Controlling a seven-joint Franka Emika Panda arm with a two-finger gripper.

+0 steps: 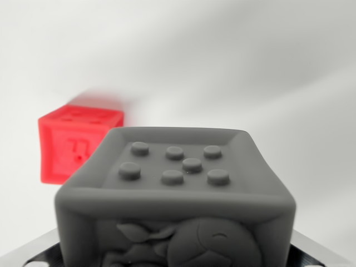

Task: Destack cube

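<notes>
I see a gray cube (181, 194) with seven round bumps on top and a raised picture on its front. The red cube (69, 146) has a raised mark on its side. The table (289, 67) looks white.

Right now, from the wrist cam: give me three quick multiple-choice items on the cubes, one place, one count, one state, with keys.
1. Where is the red cube relative to the grey cube?
A. Behind it, toward the wrist view's left
B. On top of it
C. In front of it, toward the wrist view's right

2. How many raised studs show on the grey cube's top face?
A. Four
B. Seven
C. Ten

3. What sits on top of the grey cube?
A. The red cube
B. A lid
C. Nothing

Key: 1 A, the red cube lies farther back and left, partly hidden by the grey one. 2 B, seven round studs are countable in the recessed top. 3 C, the studded top face is bare. The hand holds the grey cube in this view.
</notes>
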